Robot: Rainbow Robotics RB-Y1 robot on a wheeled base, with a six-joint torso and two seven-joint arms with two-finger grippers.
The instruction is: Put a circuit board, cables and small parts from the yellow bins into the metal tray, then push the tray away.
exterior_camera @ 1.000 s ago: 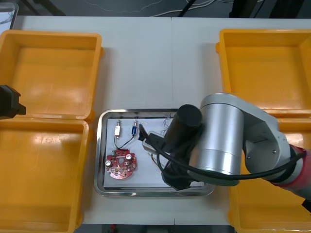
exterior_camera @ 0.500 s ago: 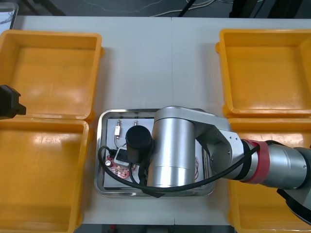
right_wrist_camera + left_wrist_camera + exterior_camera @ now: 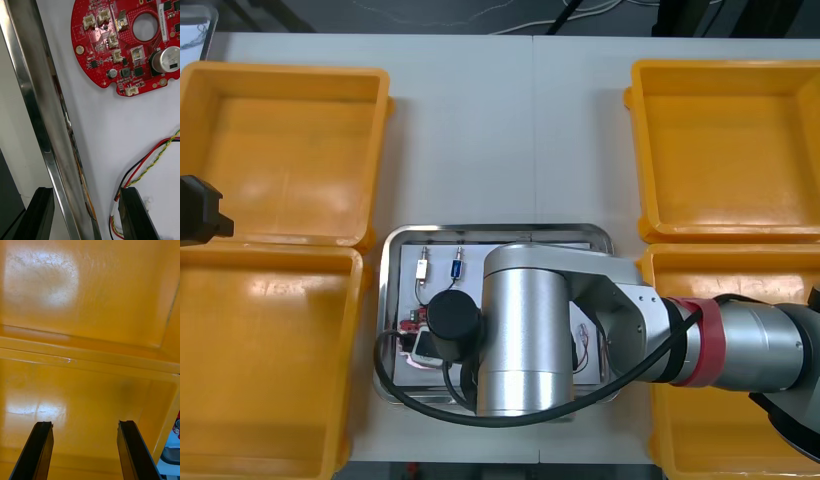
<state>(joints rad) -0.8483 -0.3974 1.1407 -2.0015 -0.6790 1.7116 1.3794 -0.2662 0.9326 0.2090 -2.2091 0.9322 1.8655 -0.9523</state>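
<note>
The metal tray point(image 3: 480, 231), white inside, sits at the table's near middle with my right arm lying over most of it. A round red circuit board point(image 3: 123, 45) lies inside, and only its edge point(image 3: 412, 322) peeks out from under the wrist in the front view. My right gripper point(image 3: 86, 215) is open and straddles the tray's shiny rim point(image 3: 41, 112), with one finger outside and one inside beside a red and yellow cable point(image 3: 150, 165). Two small metal parts point(image 3: 423, 268) joined by a black cable lie at the tray's far left. My left gripper point(image 3: 84, 450) hangs open over the left bins.
Two yellow bins stand on the left point(image 3: 285, 150) point(image 3: 270, 350) and two on the right point(image 3: 730, 150) point(image 3: 740, 440); those I can see into are bare. The left arm point(image 3: 200, 210) is parked at the left edge. Bare table lies beyond the tray.
My right arm has swung left across the tray and toward its near rim, now covering most of the circuit board. The left arm has not moved.
</note>
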